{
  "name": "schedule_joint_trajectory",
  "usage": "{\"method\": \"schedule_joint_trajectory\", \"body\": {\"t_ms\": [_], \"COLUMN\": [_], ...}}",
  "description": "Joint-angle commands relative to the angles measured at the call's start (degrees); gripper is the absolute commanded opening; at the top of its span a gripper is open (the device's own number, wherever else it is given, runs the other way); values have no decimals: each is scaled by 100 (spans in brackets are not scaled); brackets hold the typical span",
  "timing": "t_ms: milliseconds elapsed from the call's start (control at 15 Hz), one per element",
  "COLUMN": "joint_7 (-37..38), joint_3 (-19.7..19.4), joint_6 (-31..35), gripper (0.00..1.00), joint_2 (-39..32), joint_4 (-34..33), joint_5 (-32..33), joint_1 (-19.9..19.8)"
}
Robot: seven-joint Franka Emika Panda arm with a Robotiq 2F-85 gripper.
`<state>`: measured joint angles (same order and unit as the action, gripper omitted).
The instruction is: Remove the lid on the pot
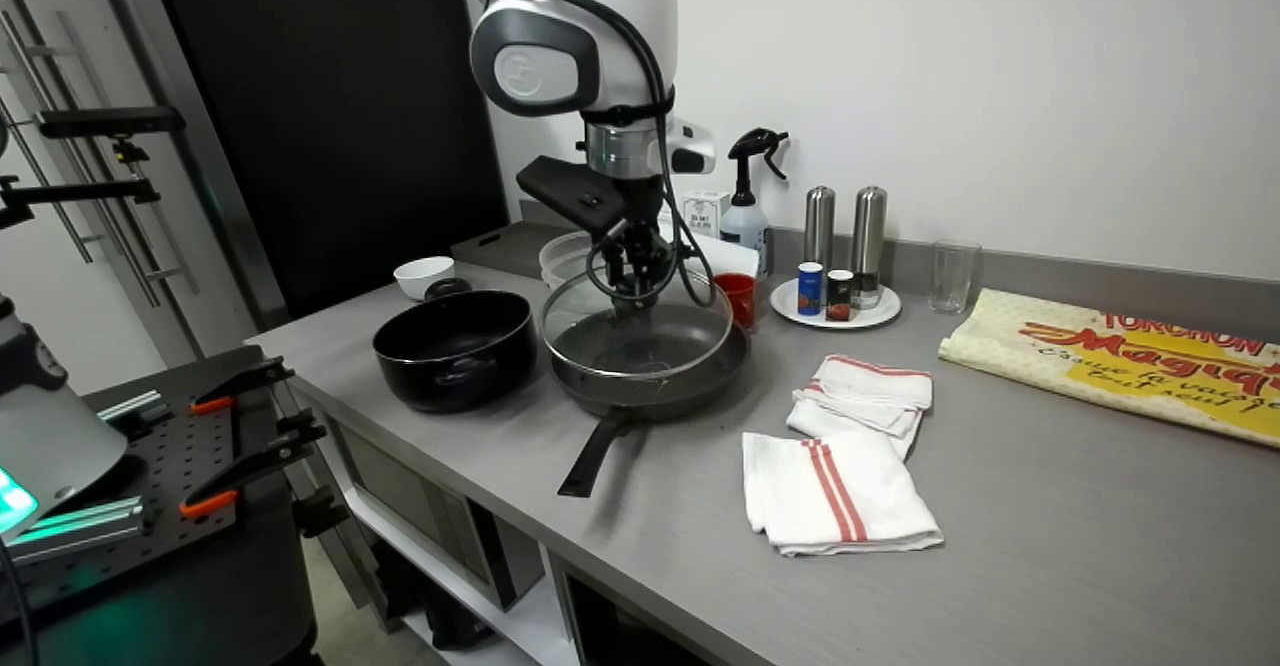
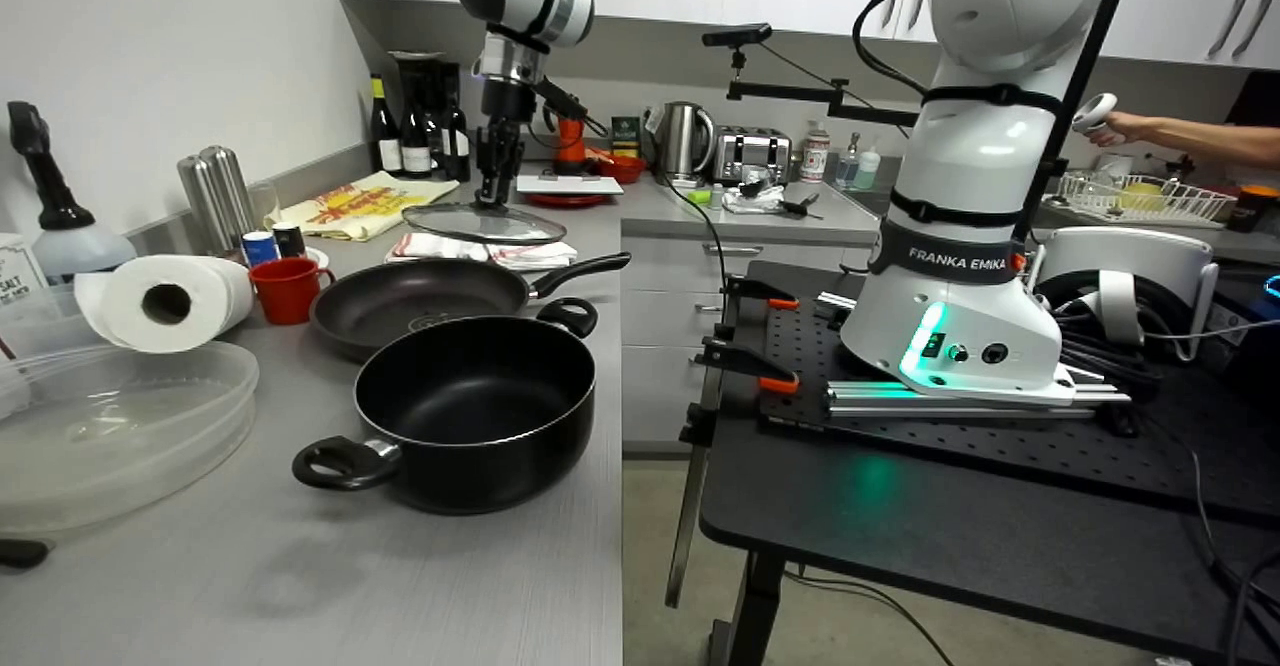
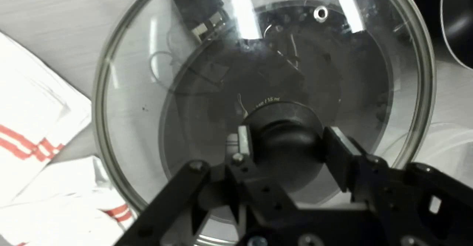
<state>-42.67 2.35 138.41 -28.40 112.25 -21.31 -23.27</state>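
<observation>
The glass lid (image 3: pixel 255 87) is hanging roughly level above the frying pan (image 2: pixel 425 294), not touching it; our claw (image 3: pixel 288 142) is pinching its dark knob (image 3: pixel 288 150) snugly from both sides. Just beside, the uncovered pot (image 2: pixel 500 468) is standing on the tabletop (image 2: pixel 300 566). We are judging the setting-down to be pending: we should be gripping firmly, lowering slowly, keeping the rim (image 3: pixel 99 109) level.

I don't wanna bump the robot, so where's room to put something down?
There's bare counter between the striped towels and the yellow printed cloth. Another bare patch borders the pot and the clear tub. It's crowded around the frying pan and red cup, and the gripper holds the lid up nearby.
</observation>
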Motion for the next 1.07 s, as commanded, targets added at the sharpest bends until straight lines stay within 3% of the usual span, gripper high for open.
{"method": "schedule_joint_trajectory", "body": {"t_ms": [0,400,467,533,933,1000], "joint_7": [-246,-653,-426,-465,-460,-460], "joint_3": [-47,-49,-222,-234,-246,-246], "joint_6": [209,461,239,253,255,255], "gripper": [26,26,26,51,51,26], "joint_2": [164,269,6,-1,-65,-65], "joint_4": [307,634,354,375,377,377], "joint_5": [-460,-1163,-873,-895,-886,-886], "joint_1": [-326,-803,-683,-714,-676,-676]}}
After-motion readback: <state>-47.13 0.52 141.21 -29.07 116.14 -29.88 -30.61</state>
